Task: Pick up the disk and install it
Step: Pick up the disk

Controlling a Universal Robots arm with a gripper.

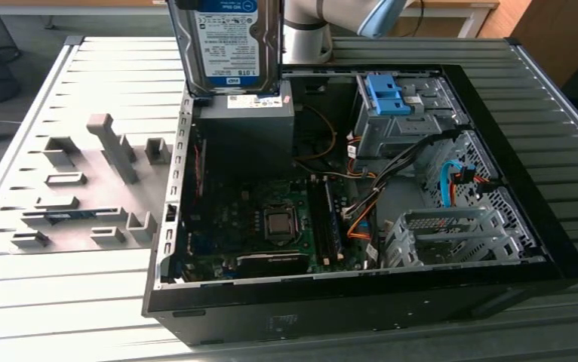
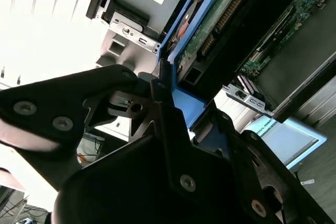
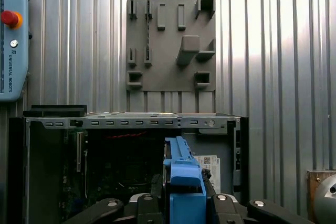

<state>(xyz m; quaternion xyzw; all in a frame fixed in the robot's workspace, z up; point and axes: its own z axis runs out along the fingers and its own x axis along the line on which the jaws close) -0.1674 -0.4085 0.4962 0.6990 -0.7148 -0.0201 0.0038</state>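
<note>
One ribbed metal table (image 1: 68, 302) took up most of the exterior view. An open black computer case (image 1: 370, 302) lay on it across the centre and right of the frame, with its motherboard (image 1: 259, 219) exposed. At the left of the frame a grey fixture board (image 1: 78, 188) with raised holders rested on the table, just beside the case. The pale robot arm (image 1: 309, 30) rose at the top centre, behind the case.

Inside the case, near its upper left corner, sat a big grey box (image 1: 249, 124) with a small white sticker on top. The disk (image 1: 223, 38) hung upright directly above that box at the top of the frame. Its white-and-blue label faced the camera, its lower edge was close over the box, and whether the two touched could not be told. A bare blue bracket (image 1: 385, 94) sat in the drive cage at the upper right of the case interior, well apart from the disk.

In the first wrist view the disk showed edge-on, its bright blue rail pointing towards the case. The gripper (image 3: 184, 205) was clamped on it, with black fingers (image 3: 149, 205) pressed against either side of the rail. The second wrist view showed the same grip, with the disk's green circuit side visible beyond the black linkage.
</note>
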